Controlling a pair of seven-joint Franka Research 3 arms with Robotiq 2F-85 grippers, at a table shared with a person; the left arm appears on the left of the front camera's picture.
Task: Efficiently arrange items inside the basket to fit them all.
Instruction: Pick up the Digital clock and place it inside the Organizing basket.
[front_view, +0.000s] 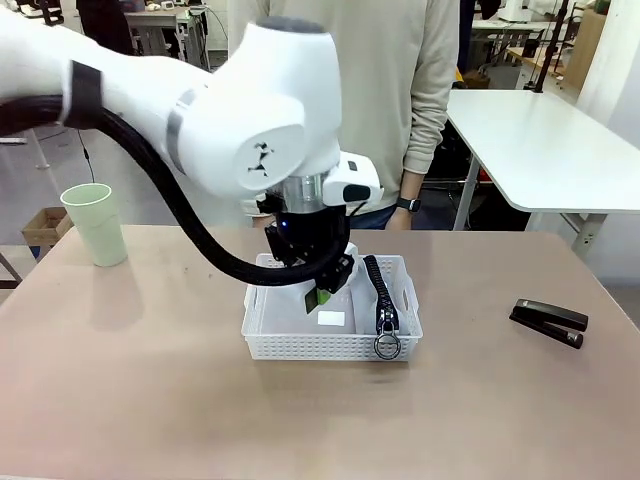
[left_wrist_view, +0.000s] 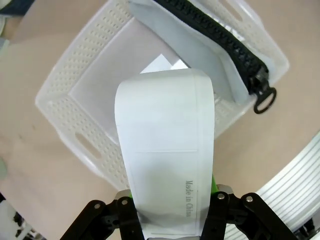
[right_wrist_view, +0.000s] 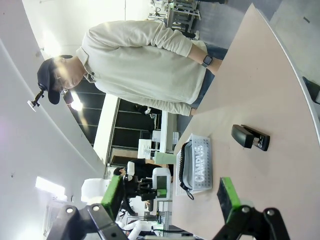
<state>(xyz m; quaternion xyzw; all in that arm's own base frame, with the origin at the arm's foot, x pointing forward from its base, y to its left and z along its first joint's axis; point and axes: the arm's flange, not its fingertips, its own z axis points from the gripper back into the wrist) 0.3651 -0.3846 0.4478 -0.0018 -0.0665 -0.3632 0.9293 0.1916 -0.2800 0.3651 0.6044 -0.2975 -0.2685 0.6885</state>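
One white box (left_wrist_view: 162, 125), "Made in China" lettering, tight in left tool (left_wrist_view: 170, 196); right tool (right_wrist_view: 171, 195) apart.

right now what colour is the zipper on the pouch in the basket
Black zipper on the grey pouch, clearest in the left wrist view.

From the robot's side we look across the table (front_view: 150, 400) at the person (front_view: 400, 100) opposite. Our left wrist camera looks straight down, close over the basket (left_wrist_view: 65, 80); our right wrist camera, rolled sideways, sees that basket from well off.
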